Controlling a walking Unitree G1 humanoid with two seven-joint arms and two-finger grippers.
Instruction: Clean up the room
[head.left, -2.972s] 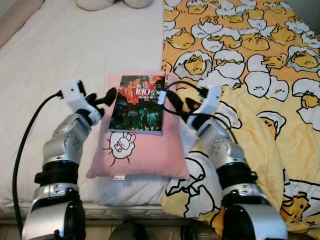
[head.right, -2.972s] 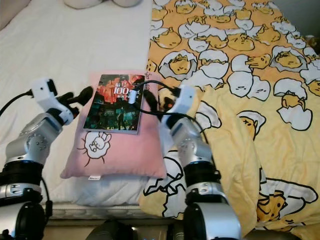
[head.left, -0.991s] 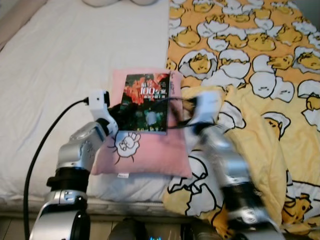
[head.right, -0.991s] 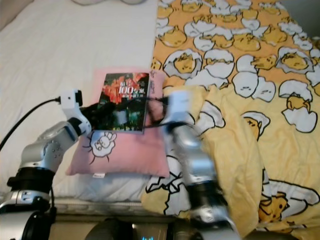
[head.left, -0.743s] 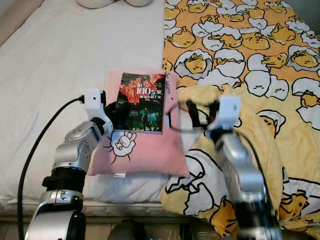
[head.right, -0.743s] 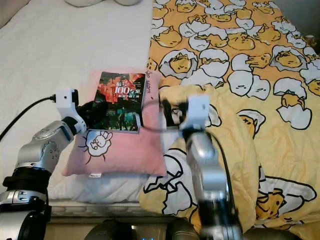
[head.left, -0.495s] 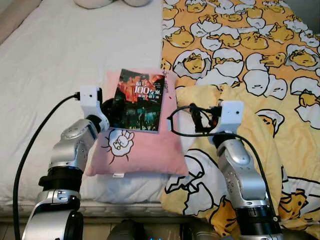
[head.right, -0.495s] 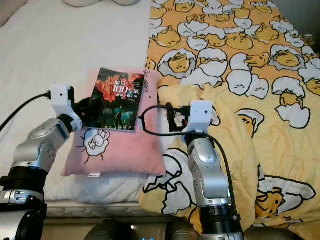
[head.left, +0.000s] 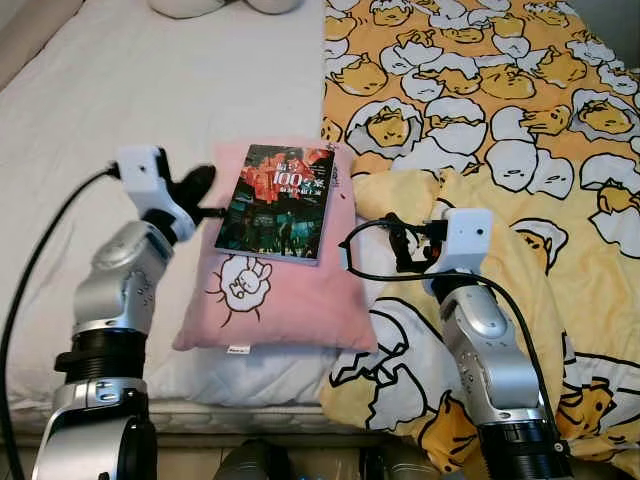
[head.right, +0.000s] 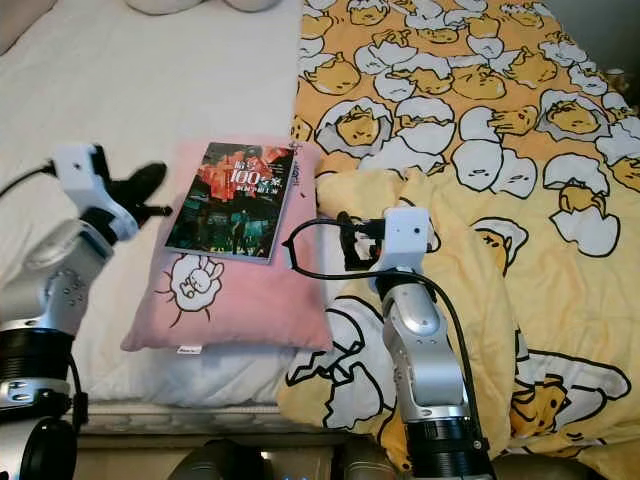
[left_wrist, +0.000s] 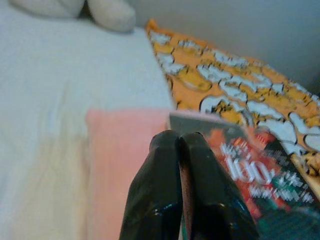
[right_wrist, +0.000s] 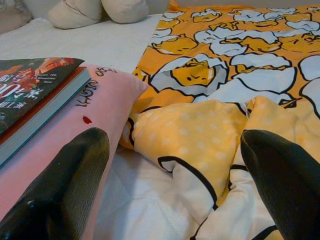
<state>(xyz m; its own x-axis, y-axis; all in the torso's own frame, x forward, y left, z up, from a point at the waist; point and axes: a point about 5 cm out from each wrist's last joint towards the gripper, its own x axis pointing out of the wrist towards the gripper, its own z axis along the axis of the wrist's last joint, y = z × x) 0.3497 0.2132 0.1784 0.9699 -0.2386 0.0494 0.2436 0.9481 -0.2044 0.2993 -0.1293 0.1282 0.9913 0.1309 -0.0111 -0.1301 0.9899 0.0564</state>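
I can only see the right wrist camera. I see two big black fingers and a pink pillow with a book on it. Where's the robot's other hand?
Observer: The left gripper is beside the pink pillow, by the book's near corner, over the white sheet.
Operator: Is it holding the book?
Observer: No. In the left wrist view its fingers are pressed shut with nothing between them.
Operator: What's on the book?
Observer: A dark cover with red at the top and a big "100".
Operator: Is my hand touching the pillow?
Observer: The right gripper is open and sits just off the pillow's edge, above the yellow blanket. Whether it touches, I cannot tell.
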